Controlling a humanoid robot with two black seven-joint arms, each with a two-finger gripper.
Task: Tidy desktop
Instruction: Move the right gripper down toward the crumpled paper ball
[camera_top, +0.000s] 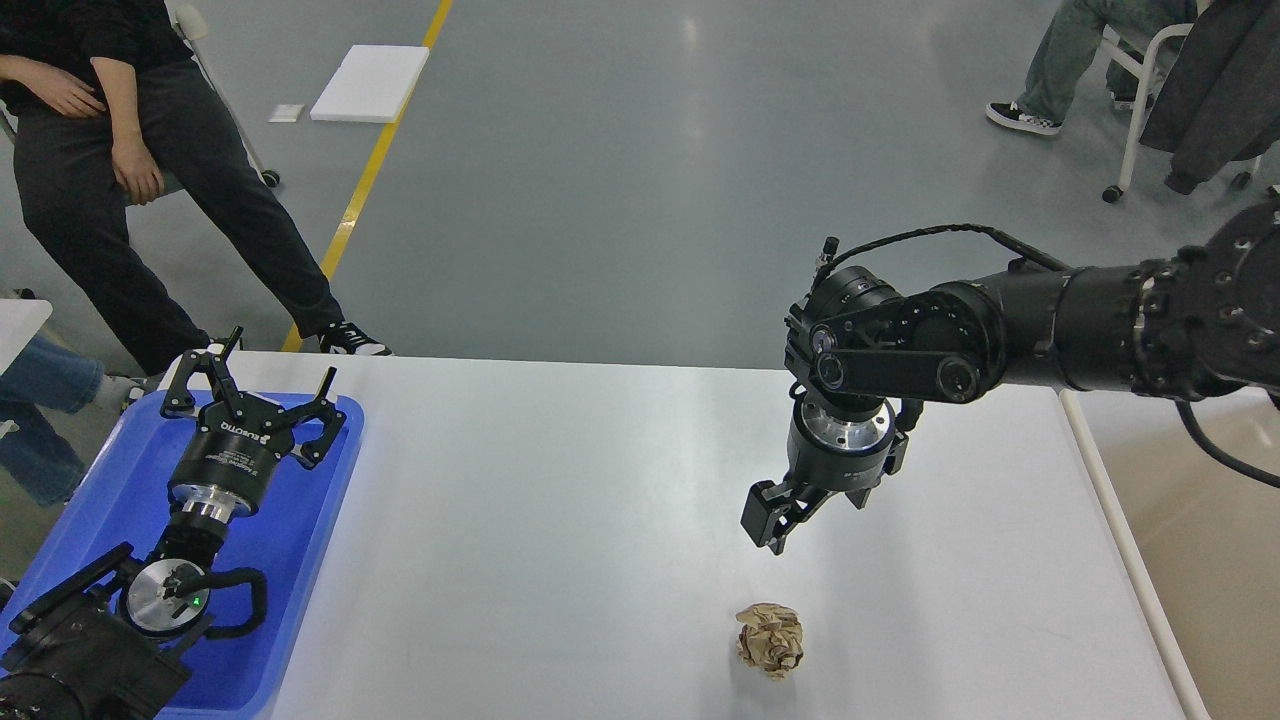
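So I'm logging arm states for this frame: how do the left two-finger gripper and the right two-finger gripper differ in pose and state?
The left gripper has its fingers spread wide open; the right gripper is open too. The left gripper sits over the blue plastic tray and points away from the camera; the right gripper hangs over the white desktop, pointing down, beyond the crumpled brown paper ball. Both are black and hold nothing.
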